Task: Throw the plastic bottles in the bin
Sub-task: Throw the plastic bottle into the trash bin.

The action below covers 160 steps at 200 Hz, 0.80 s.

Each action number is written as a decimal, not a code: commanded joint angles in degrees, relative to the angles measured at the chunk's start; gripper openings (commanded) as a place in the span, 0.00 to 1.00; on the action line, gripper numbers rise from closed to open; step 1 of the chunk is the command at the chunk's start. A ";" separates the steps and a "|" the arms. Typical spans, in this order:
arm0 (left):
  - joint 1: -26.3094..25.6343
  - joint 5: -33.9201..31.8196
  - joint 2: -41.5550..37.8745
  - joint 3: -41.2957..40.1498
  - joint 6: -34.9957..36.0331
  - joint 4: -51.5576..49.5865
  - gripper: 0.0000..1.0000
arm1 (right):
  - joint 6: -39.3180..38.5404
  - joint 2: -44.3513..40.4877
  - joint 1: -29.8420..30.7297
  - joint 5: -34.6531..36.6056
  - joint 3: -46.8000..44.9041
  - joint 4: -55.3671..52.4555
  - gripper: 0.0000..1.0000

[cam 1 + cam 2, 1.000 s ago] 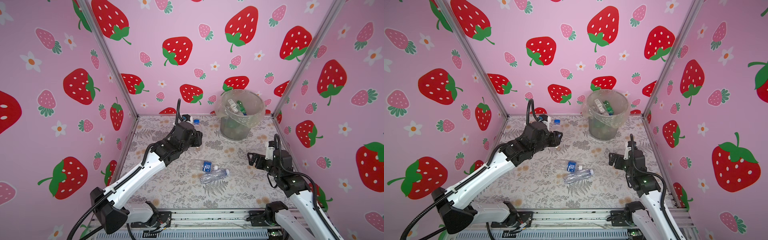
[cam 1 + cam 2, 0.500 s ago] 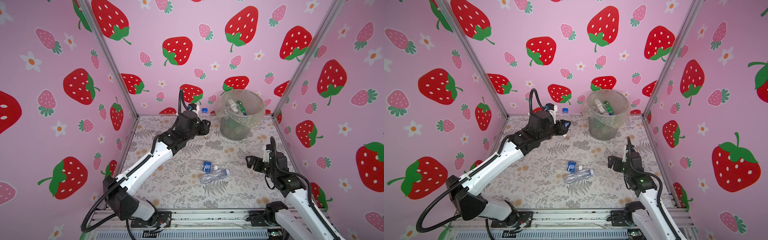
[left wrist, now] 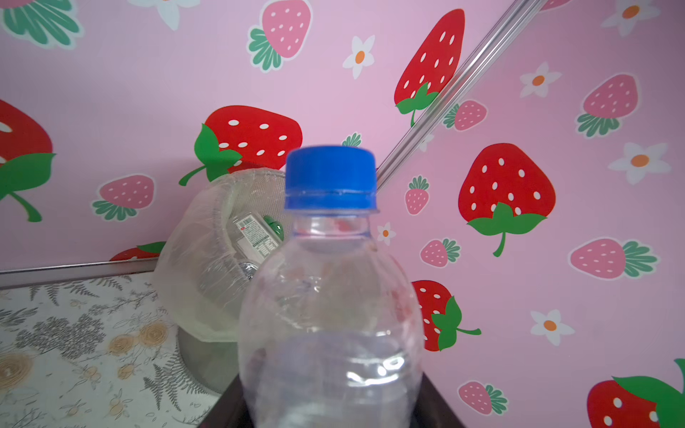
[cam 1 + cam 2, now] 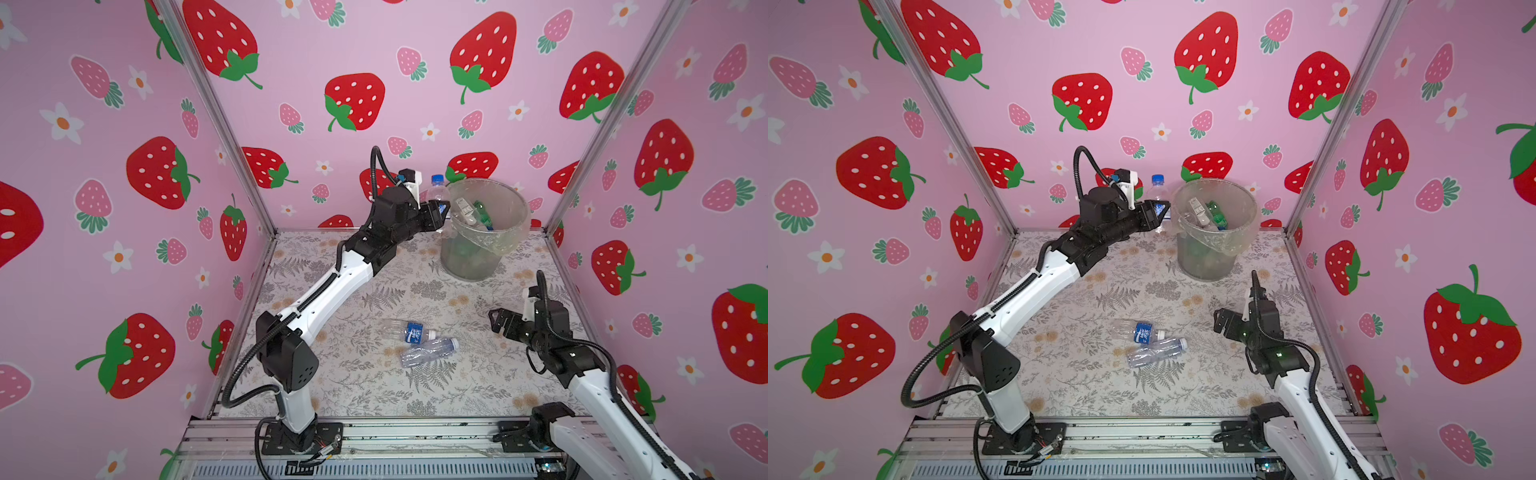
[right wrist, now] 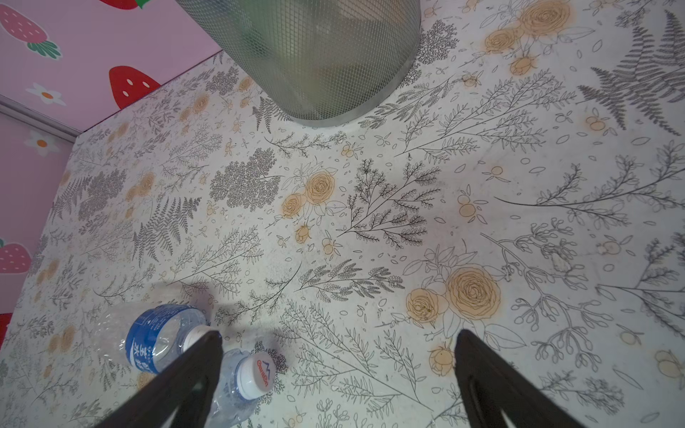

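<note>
A: Holding the blue-capped bottle (image 3: pixel 330 296) upright just beside the bin (image 4: pixel 469 257), not yet over its rim, clamping it low in the left gripper (image 4: pixel 440 208).

B: Counting several dropped bottles (image 4: pixel 478 210) inside already. Leaving what?

A: Leaving this one, plus the blue-labelled bottle (image 4: pixel 409 331) and the clear bottle (image 4: pixel 430 351), lying touching mid-table (image 4: pixel 332 374). Hovering the right gripper (image 5: pixel 338 334) near them, spread wide, gripping nothing.

"Ganten" on white bottle cap (image 5: pixel 258 374)
</note>
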 commanded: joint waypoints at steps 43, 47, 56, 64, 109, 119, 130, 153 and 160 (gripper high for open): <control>0.12 1.71 -0.99 -1.01 -1.28 6.32 0.55 | -0.97 1.28 0.02 1.23 0.85 1.83 0.99; 0.28 1.57 -1.40 -1.55 -0.98 6.30 0.55 | -1.10 1.35 0.02 1.32 0.79 1.86 0.99; 0.24 1.34 -2.28 -2.33 -0.34 5.98 0.55 | -1.35 1.52 0.06 1.36 0.73 1.99 0.99; 0.19 1.32 -2.81 -2.77 0.16 5.71 0.55 | -1.45 1.66 0.06 1.40 0.82 1.93 0.99; 0.01 1.57 -2.10 -1.24 0.43 5.33 0.55 | -1.42 2.46 0.02 1.33 0.10 2.92 0.99; -0.29 1.53 0.35 2.00 0.80 5.17 0.55 | -1.27 2.53 0.03 1.26 0.02 2.89 0.99; -0.92 1.12 4.86 8.59 1.88 3.99 0.57 | -1.25 2.69 0.04 1.07 0.14 2.54 0.99; -2.81 -1.42 21.95 36.02 5.62 -5.41 0.72 | -1.09 2.02 0.01 1.56 0.93 0.87 0.99; -3.03 -1.42 28.63 45.53 5.79 -6.75 0.79 | -1.10 1.49 0.07 1.62 1.16 0.33 0.99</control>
